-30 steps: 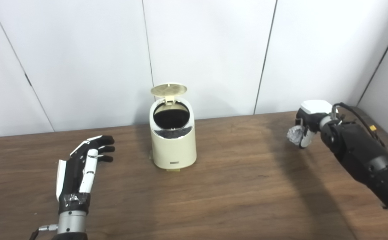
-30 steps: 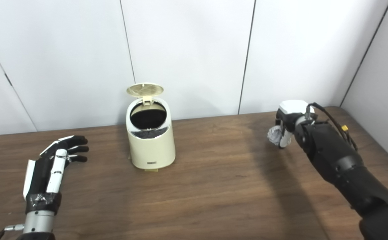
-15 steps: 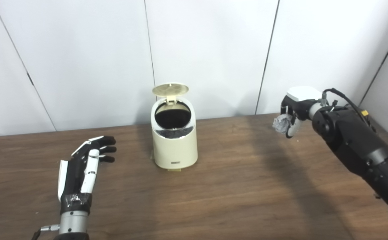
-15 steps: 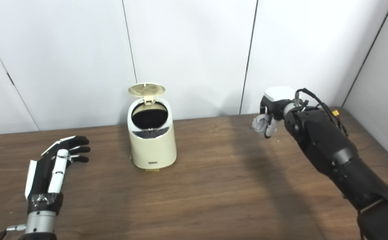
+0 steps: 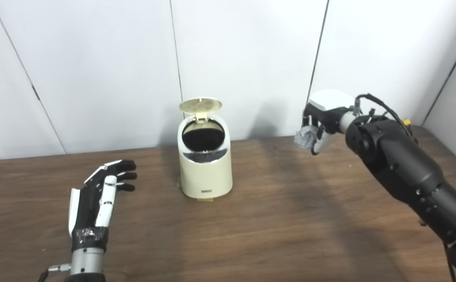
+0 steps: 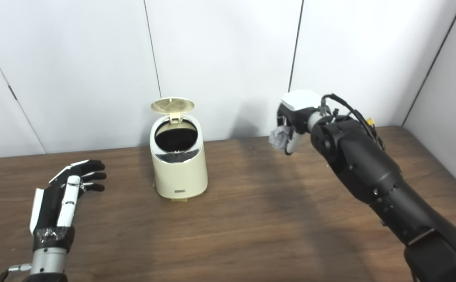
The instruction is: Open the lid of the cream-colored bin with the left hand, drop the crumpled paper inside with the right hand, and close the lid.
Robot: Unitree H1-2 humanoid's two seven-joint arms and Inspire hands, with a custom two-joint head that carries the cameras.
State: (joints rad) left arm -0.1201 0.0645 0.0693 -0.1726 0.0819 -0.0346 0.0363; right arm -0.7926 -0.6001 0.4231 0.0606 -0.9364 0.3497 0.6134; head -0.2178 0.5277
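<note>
Leftward and higher now, my right hand (image 5: pixel 321 119) clamps the crumpled paper (image 5: pixel 304 137), partly hidden by my fingers, right of the cream-colored bin (image 5: pixel 205 164), whose lid (image 5: pixel 200 105) stands open. My left hand (image 5: pixel 98 188) hovers empty, fingers apart, above the table (image 5: pixel 274 227).

One cream-colored bin (image 5: pixel 204 164) stands on one wooden table (image 5: pixel 274 231), its single lid (image 5: pixel 200 105) raised upright behind the one dark opening. One ball of crumpled paper (image 5: pixel 305 136) hangs in the air to the right of the bin, clasped by one right hand (image 5: pixel 321 119). One left hand (image 5: pixel 100 188), empty with fingers spread, is held up to the left of the bin. Two robot arms in all.
</note>
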